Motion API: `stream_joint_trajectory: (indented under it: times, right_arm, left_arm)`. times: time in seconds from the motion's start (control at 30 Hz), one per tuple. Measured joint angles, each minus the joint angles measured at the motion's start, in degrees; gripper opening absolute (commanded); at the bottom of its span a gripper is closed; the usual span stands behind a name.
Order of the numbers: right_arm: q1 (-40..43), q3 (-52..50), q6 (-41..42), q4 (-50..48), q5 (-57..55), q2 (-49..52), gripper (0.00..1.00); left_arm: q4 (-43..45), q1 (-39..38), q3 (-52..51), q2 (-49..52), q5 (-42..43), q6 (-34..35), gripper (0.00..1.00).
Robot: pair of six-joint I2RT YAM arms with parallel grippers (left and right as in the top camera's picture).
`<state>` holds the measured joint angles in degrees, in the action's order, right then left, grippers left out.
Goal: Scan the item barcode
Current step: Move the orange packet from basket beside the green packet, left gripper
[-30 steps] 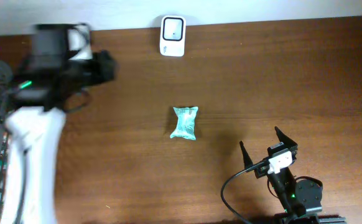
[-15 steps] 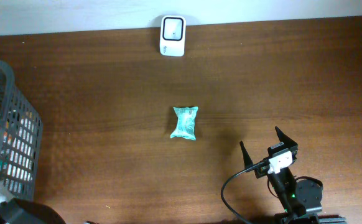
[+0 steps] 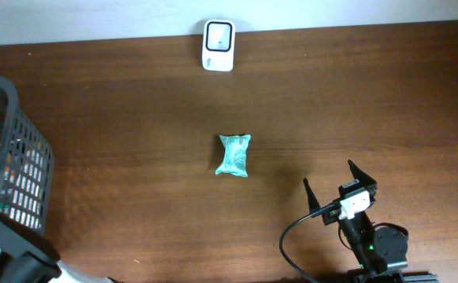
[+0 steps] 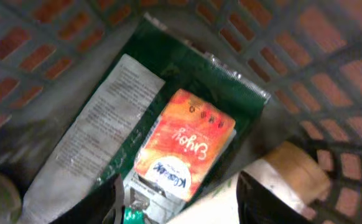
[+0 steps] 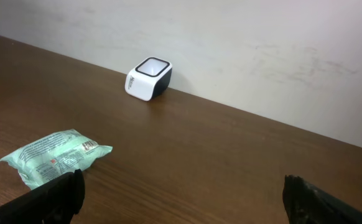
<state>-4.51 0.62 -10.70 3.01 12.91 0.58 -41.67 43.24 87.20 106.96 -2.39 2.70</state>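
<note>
The left gripper (image 4: 180, 196) hangs open and empty in the basket (image 3: 26, 169), straddling the orange packet (image 4: 184, 155), which lies on a green pouch (image 4: 231, 102). Closing here may pinch both wrappers or snag the mesh. The scanner (image 3: 218, 34) stands well apart across the table (image 3: 371, 94), and the right gripper (image 3: 329, 176) sits wide open, apart from the teal packet (image 3: 234, 155).

view: left wrist | my left claw (image 4: 180, 208) jaws apart, above orange packet (image 4: 184, 152) | packet lies on green pouch (image 4: 193, 68) with white label (image 4: 100, 124) | inside mesh basket (image 4: 19, 137) | tan item (image 4: 293, 168) at right

Grey mesh basket (image 3: 26, 177), wooden table (image 3: 386, 110)
</note>
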Motion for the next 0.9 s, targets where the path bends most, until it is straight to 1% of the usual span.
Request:
stream_joint_trajectory:
  times: [0.07, 0.13, 0.2, 0.23, 0.27, 0.3, 0.37, 0.47, 0.53, 0.6, 0.67, 0.7, 0.73, 0.83, 0.9]
  right_arm:
    - [0.00, 0.00, 0.00, 0.00, -0.02, 0.00, 0.98]
    - [0.00, 0.00, 0.00, 0.00, -0.02, 0.00, 0.98]
    - [0.00, 0.00, 0.04, 0.00, -0.02, 0.00, 0.98]
    - [0.00, 0.00, 0.00, 0.00, -0.02, 0.00, 0.98]
    - [0.00, 0.00, -0.02, 0.00, -0.02, 0.00, 0.98]
    - [0.00, 0.00, 0.02, 0.00, -0.02, 0.00, 0.98]
    - [0.00, 0.00, 0.00, 0.00, -0.02, 0.00, 0.98]
    - [0.00, 0.00, -0.02, 0.00, -0.02, 0.00, 0.98]
    - [0.00, 0.00, 0.00, 0.00, -0.02, 0.00, 0.98]
    - [0.00, 0.00, 0.02, 0.00, -0.02, 0.00, 0.98]
    - [0.00, 0.00, -0.02, 0.00, -0.02, 0.00, 0.98]
    - [0.00, 0.00, -0.02, 0.00, -0.02, 0.00, 0.98]
    - [0.00, 0.00, 0.00, 0.00, 0.00, 0.00, 0.98]
    - [0.00, 0.00, 0.00, 0.00, -0.02, 0.04, 0.98]
    - [0.00, 0.00, 0.00, 0.00, -0.02, 0.04, 0.98]
  left_arm:
    - [1.25, 0.00, 0.00, 3.26, 0.09, -4.33, 0.49]
    - [1.60, 0.00, 0.00, 6.84, 1.97, -8.52, 0.50]
    - [1.95, -0.04, 0.00, 9.16, 3.08, -10.47, 0.49]
    - [2.12, -0.04, 0.00, 9.46, 3.19, -10.86, 0.43]
    - [2.21, -0.04, 0.00, 9.66, 3.23, -11.04, 0.23]
    - [2.34, -0.04, 0.00, 9.75, 3.23, -11.50, 0.12]
    - [2.34, -0.04, 0.00, 9.75, 3.48, -11.78, 0.00]
    - [2.23, -0.09, 0.02, 9.75, 3.89, -12.13, 0.00]
    - [0.09, -0.09, 0.66, 9.70, 3.89, -12.13, 0.00]
    - [-1.25, -0.09, 0.68, 7.37, 3.89, -10.56, 0.00]
    - [-1.57, -0.09, 0.68, -0.17, 3.87, -5.84, 0.00]
    - [-1.81, -0.09, 0.83, -8.46, 4.07, -1.16, 0.00]
    - [-2.12, -0.09, 1.11, -13.99, 4.57, 1.62, 0.00]
    - [-2.49, -0.57, 1.42, -28.02, 12.02, 5.38, 0.00]
    - [-2.95, -4.59, 1.51, -34.67, 17.68, 6.38, 0.00]
